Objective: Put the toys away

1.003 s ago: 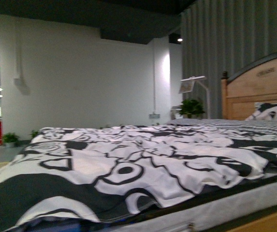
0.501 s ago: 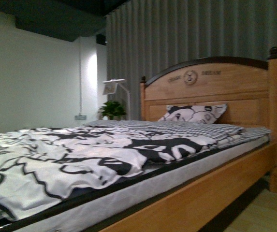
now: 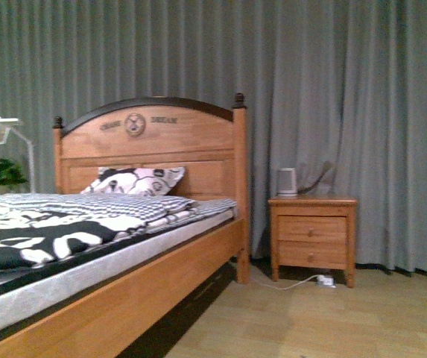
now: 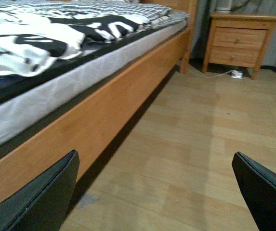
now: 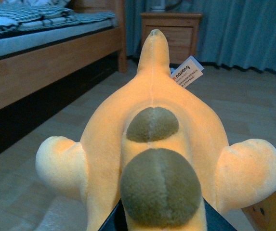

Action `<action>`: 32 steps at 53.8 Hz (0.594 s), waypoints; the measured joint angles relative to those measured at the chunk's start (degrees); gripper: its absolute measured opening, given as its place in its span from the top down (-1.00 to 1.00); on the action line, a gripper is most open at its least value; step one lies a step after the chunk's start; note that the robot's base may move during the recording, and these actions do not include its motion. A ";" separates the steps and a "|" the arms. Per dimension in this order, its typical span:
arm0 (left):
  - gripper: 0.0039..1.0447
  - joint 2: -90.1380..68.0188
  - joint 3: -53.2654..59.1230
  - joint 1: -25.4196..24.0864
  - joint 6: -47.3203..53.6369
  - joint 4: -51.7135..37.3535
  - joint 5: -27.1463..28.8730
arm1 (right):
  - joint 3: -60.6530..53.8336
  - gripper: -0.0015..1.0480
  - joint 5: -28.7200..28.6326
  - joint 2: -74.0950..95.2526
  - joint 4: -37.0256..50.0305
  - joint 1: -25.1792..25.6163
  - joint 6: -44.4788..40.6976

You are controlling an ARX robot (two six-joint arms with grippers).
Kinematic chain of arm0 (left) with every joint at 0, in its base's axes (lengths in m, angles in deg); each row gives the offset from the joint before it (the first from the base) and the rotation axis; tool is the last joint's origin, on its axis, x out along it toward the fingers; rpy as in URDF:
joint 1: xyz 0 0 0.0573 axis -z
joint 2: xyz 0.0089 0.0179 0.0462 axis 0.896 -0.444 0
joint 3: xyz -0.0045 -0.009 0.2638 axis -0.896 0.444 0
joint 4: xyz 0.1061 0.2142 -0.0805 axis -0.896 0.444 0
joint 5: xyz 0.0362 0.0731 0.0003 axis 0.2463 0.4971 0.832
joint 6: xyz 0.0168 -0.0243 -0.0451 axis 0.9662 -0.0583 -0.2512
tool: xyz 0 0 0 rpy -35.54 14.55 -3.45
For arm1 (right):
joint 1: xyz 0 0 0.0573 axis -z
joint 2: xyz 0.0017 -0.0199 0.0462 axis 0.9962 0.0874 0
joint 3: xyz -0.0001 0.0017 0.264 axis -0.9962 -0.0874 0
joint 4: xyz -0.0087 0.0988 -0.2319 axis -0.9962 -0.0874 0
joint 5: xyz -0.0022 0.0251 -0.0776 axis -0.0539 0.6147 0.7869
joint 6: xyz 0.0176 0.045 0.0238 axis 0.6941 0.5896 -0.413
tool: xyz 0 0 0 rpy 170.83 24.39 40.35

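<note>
The orange-yellow plush animal (image 5: pixel 152 144) fills the right wrist view, with two olive-brown round patches along its back, rounded limbs on both sides and a white label near its pointed end. My right gripper (image 5: pixel 159 219) is shut on it, the dark jaws showing just under the nearest patch, and the toy hangs above the wooden floor. In the left wrist view my left gripper (image 4: pixel 154 192) is open over bare floor beside the bed, with nothing between its black fingertips (image 4: pixel 41 197). Neither arm nor the toy shows in the front view.
A wooden bed (image 3: pixel 161 276) with a black-and-white quilt (image 3: pixel 42 231) and pillow (image 3: pixel 135 181) runs along the left. A wooden nightstand (image 3: pixel 312 239) holding a small white device stands against the grey curtain (image 3: pixel 347 97). A white power strip lies on the floor (image 3: pixel 325 321).
The front view has swung to the right: from the quilt and white wall, past the headboard, to the nightstand and curtain.
</note>
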 joint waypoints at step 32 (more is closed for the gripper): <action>-0.88 -0.04 0.00 0.11 0.11 0.00 -0.02 | 0.00 0.86 -0.15 -0.02 0.00 0.00 0.00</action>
